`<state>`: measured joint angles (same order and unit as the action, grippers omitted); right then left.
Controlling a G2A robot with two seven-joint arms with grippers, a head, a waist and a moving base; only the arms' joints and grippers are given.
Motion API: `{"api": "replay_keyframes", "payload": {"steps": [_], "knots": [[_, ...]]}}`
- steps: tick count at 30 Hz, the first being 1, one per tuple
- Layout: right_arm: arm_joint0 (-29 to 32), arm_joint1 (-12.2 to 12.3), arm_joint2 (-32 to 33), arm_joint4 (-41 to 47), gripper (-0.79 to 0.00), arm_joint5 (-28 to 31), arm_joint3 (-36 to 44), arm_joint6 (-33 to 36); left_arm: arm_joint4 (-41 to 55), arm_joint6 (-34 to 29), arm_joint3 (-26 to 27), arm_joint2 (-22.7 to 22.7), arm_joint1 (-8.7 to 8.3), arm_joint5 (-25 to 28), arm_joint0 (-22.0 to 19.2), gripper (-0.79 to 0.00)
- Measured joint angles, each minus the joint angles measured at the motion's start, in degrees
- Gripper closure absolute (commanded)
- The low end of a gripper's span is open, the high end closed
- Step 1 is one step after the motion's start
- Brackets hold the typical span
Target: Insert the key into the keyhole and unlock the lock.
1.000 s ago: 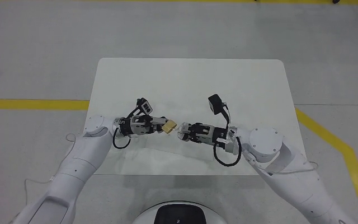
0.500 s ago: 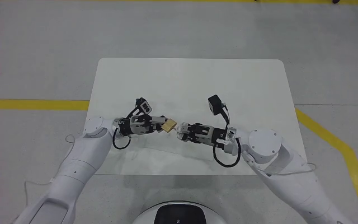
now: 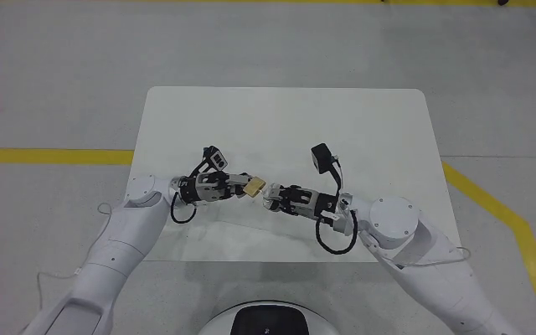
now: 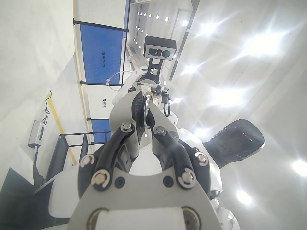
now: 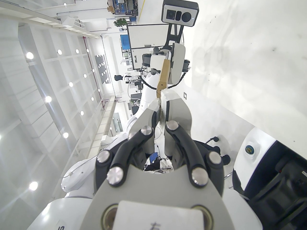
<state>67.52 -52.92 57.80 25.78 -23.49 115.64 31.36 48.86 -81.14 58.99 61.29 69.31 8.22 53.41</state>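
Brass lock [image 5: 163, 75] (gripped), key [image 5: 160, 108] touching it

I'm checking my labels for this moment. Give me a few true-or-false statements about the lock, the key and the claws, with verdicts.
1. The left claw is shut on the brass lock. True.
2. The right claw grips the key. True.
3. The lock lies loose on the table. False: the left claw holds it by its shackle.
4. The claws sit at opposite table edges. False: they face each other tip to tip, close together.
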Motion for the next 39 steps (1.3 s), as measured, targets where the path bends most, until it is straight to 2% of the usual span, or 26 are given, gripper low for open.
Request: {"api": "replay_keyframes", "payload": {"steps": [21, 24, 35, 39], "knots": [[1.0, -1.2, -0.2, -1.8, 0.0, -0.7, 0.9, -2.1, 0.2, 0.3, 0.1, 0.3, 0.31, -0.5, 0.4, 0.0], [1.2, -1.3, -0.1, -2.0, -0.083, -0.7, 0.9, -2.3, 0.2, 0.5, 0.1, 0.5, 0.34, -0.5, 0.5, 0.0], [1.6, -1.8, 0.4, -2.5, -0.102, -1.1, 0.9, -1.9, -0.4, 0.8, -0.2, 0.7, 0.41, -0.5, 0.4, 0.0], [1.9, -1.9, 0.8, -2.5, -0.157, -1.0, 1.0, -1.8, -0.7, 0.8, -0.3, 0.8, 0.45, -0.4, 0.4, 0.0]]}}
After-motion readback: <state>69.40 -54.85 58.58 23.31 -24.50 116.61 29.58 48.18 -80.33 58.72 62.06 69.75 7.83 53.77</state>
